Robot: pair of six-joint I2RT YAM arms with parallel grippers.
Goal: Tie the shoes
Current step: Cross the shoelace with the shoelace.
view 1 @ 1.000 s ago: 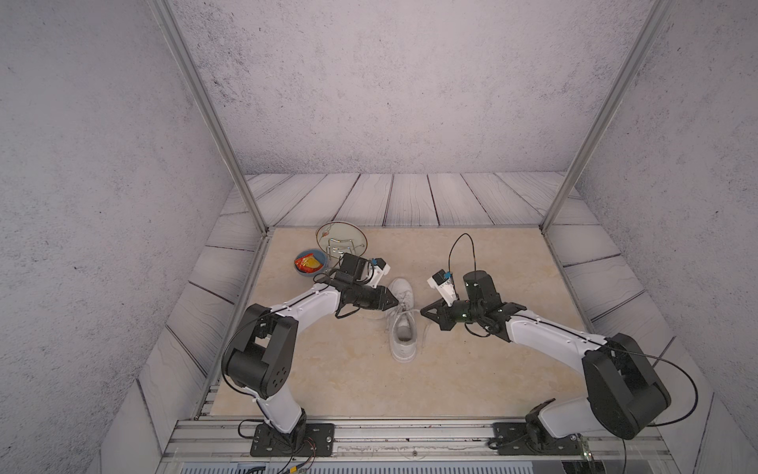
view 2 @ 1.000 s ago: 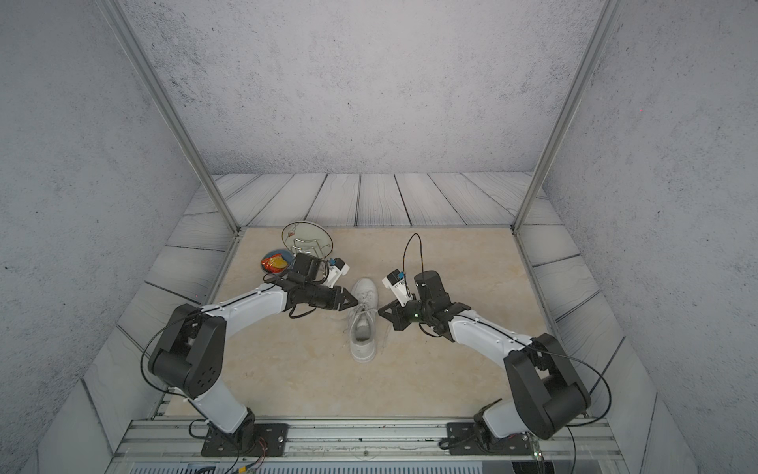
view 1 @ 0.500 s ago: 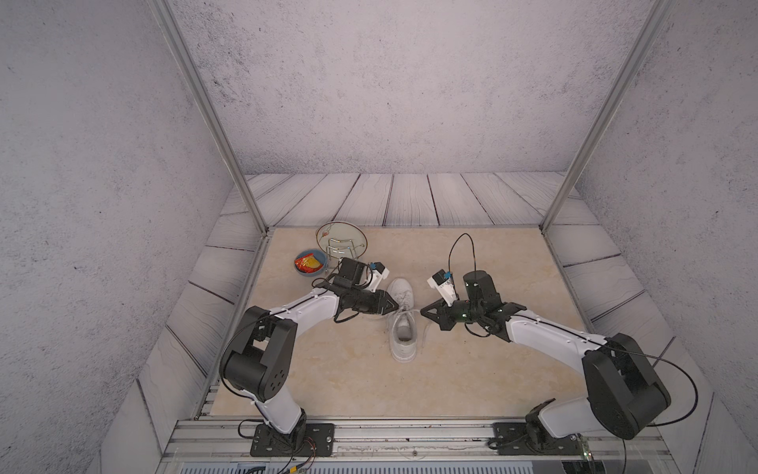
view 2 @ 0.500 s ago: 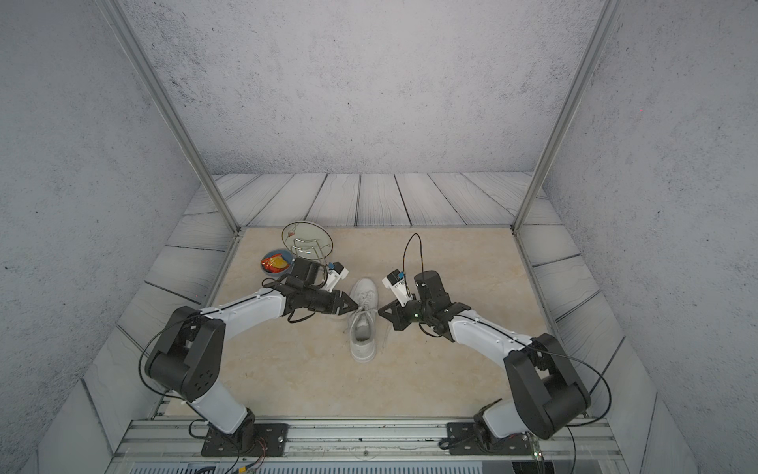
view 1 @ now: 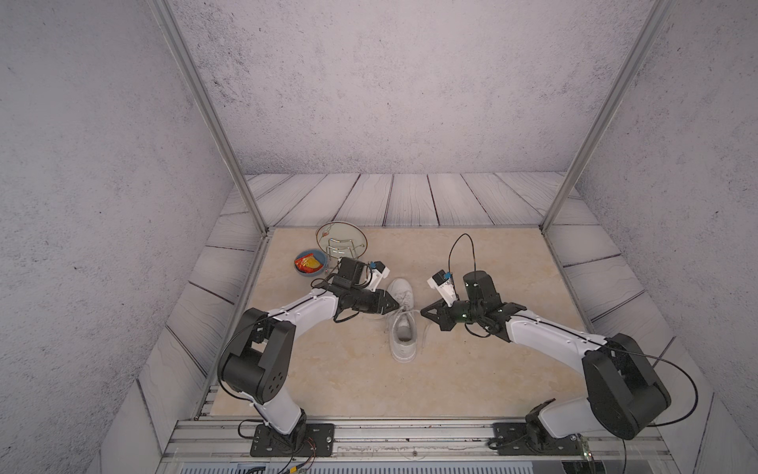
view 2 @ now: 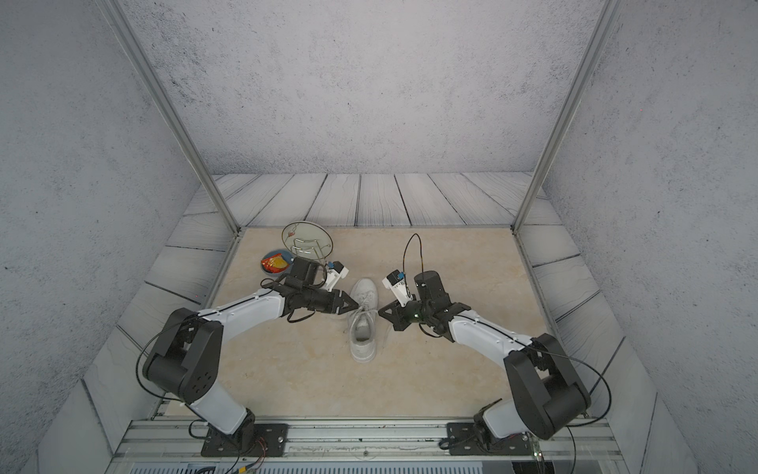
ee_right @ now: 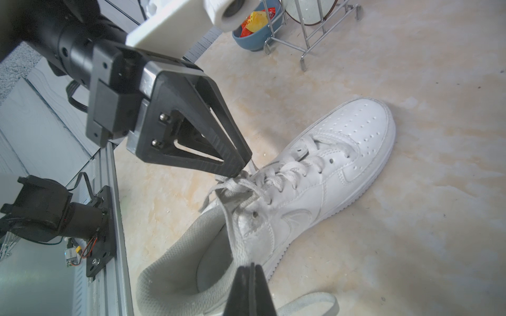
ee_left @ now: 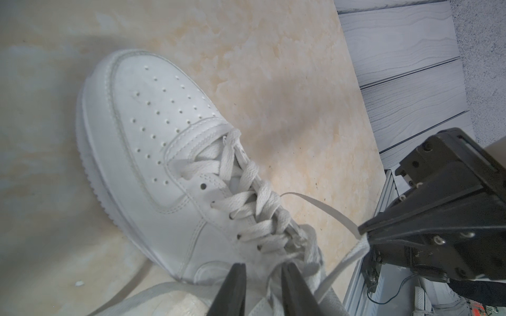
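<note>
Shoe (view 1: 402,324) sits between the grippers, toe pointing away. Right gripper (ee_right: 248,268) is pinched shut on a lace (ee_right: 234,238). Left gripper (ee_left: 262,269) hangs part-open over the top eyelets. The danger is that a hard right-hand tug skids the shoe, or the lace slips free.

Bowl (view 1: 305,274) back-L of shoe (view 1: 401,324)

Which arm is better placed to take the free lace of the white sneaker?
Left: the left fingers stand apart at the white low-top sneaker's top eyelets, a flat white lace strand between them. The right fingers are shut on a second lace strand.
</note>
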